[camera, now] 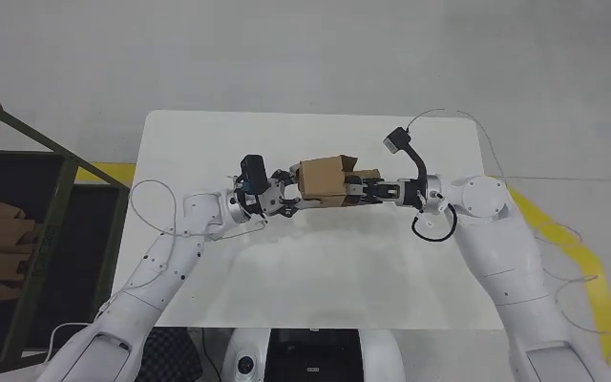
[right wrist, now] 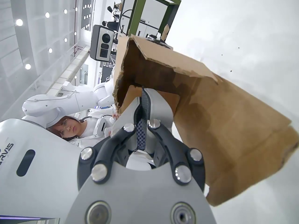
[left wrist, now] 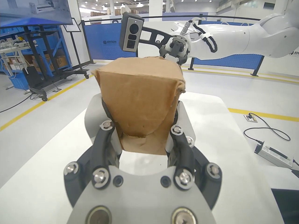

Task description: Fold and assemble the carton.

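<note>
White rectangular table: your two arms meet over its middle, toward the far side. Your left arm comes in from the near left with the elbow bent and the forearm pointing right. Your right arm comes in from the right, forearm pointing left and roughly level.

Off the table's left edge stands a dark cart with an olive-green frame, with flat brown cardboard pieces stacked inside.

The brown corrugated cardboard carton sits between the two grippers, already box-shaped with creased, worn edges. It is held clear of the tabletop.

Left gripper: jaws are spread to box width, one finger on each side of the carton, clamping its left end. In the top view this gripper is at the carton's left face.

Right gripper: jaws are narrow, almost together, with the tips shut on nothing, inside the carton's open right end. A ragged flap juts out there and the inside is in shadow. In the top view it touches the carton's right end.
</note>
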Controlling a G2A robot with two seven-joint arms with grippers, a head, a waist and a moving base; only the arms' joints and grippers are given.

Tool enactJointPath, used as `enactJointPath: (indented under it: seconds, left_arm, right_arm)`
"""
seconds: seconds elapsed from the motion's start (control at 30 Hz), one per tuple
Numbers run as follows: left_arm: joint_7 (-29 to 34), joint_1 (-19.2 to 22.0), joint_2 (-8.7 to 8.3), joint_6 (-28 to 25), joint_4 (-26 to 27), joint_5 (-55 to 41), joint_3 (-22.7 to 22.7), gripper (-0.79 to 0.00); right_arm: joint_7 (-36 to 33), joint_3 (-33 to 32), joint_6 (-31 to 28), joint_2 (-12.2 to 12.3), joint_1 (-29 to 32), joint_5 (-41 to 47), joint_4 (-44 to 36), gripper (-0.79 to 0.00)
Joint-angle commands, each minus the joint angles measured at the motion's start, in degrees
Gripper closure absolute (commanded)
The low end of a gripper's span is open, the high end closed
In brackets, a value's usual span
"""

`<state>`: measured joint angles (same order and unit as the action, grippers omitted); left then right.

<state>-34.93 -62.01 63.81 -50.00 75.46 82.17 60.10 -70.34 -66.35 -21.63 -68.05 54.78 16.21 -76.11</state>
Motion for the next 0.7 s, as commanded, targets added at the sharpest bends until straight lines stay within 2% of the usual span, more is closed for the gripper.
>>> enactJointPath:
  seconds: [0.0, 0.37, 0.67]
  left_arm:
    - [-0.10, 0.02, 0.01, 0.07, -0.05, -0.01, -0.03, -0.431]
    - [-0.64, -0.36, -0.08, 0.08, 0.25, -0.04, 0.13, -0.422]
    - [-0.52, -1.15, -0.24, -0.25, 1.18, 0.11, 0.21, -0.409]
  right_arm:
    - [-0.18, -0.31, -0.40, 0.11, -0.02, 0.85, 0.84, 0.000]
    - [3.19, -6.26, -1.15, 1.57, -0.89, 1.87, 6.13, 0.000]
    - [5.89, -3.39, -1.09, 0.94, -4.99, 1.41, 8.95, 0.000]
